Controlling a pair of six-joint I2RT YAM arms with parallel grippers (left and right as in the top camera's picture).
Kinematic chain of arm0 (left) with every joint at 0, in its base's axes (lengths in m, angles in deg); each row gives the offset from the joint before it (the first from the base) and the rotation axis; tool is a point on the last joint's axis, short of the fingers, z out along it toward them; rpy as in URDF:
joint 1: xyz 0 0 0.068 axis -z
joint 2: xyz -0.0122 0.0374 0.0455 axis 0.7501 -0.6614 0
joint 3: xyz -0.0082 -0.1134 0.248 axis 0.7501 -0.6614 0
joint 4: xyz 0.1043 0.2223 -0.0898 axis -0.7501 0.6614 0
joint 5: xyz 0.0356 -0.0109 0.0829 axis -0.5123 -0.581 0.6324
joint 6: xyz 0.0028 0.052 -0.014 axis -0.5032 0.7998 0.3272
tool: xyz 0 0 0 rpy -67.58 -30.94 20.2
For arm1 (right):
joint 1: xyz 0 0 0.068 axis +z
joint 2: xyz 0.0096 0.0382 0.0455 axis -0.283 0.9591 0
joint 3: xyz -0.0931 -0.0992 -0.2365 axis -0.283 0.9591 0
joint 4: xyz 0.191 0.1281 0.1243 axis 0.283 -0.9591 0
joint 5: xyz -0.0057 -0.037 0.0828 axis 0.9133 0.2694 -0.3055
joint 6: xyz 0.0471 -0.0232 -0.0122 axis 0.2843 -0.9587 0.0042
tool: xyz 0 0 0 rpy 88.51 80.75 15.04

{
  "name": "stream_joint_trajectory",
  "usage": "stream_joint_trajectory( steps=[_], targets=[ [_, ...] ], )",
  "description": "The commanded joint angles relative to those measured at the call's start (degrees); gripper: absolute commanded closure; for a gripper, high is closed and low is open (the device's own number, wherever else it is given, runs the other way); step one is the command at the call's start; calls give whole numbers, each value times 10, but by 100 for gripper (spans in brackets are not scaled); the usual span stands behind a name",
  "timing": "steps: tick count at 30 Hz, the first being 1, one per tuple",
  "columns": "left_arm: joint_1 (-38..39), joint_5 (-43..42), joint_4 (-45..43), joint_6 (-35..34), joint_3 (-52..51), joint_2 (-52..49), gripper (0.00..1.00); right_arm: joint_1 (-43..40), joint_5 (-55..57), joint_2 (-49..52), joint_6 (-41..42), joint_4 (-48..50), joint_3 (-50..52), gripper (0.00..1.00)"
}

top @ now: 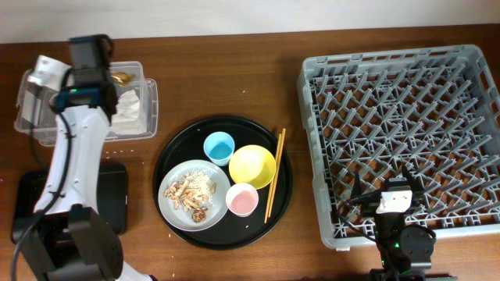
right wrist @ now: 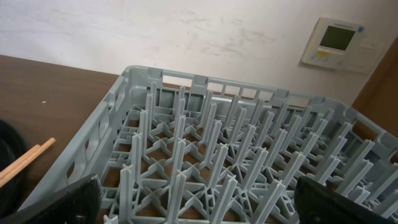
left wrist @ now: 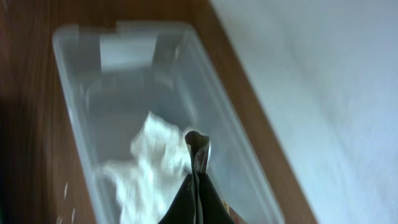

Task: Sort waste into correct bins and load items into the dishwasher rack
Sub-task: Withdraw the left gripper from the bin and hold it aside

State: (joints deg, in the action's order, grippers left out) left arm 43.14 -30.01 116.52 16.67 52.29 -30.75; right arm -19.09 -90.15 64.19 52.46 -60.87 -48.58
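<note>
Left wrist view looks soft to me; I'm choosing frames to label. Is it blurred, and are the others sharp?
Left wrist: blurred throughout, with the clear tub and the napkin smeared. Right wrist: the rack and its pegs are crisp. Overhead: sharp and evenly lit.

Nothing can be read in any view. The wall control panel point(right wrist: 336, 42) in the right wrist view has a greenish display with small marks, all too blurred to read. The pale patch on the clear plastic tub point(left wrist: 81, 118) shows no legible print.
</note>
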Motion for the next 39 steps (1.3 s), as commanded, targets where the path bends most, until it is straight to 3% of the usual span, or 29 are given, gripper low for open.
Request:
stream_joint_trajectory(
  steps=[1,2,3,6,10,15,17,21,25,35,37,39],
  targets=[
    [-47,16,-49,90,2,5,98,-4,5,-4,2,-2,4,1],
    [-57,17,-52,90,2,-1,95,-4,5,-4,2,-2,4,1],
    [-72,16,-54,90,2,-13,78,-4,5,-4,2,-2,4,1],
    [-93,7,-59,92,2,-42,1,-4,5,-4,2,-2,4,1],
    [-93,-7,-30,91,2,-15,1,-4,5,-4,2,-2,4,1],
    [-94,-157,56,91,2,110,1,-4,5,-4,2,-2,4,1],
    [-94,-216,159,91,2,156,1,-4,5,-4,2,-2,4,1],
    [-94,-211,333,91,2,178,1,-4,5,-4,2,-2,4,1],
    [-94,-198,449,92,1,177,1,-4,5,-4,2,-2,4,1],
    [-94,-198,480,91,2,177,1,-4,2,-4,4,3,4,1],
    [-94,-198,480,91,1,177,1,-4,-91,-4,34,49,4,1],
    [-94,-198,480,91,2,177,1,-4,-337,-4,134,146,4,1]
  ],
)
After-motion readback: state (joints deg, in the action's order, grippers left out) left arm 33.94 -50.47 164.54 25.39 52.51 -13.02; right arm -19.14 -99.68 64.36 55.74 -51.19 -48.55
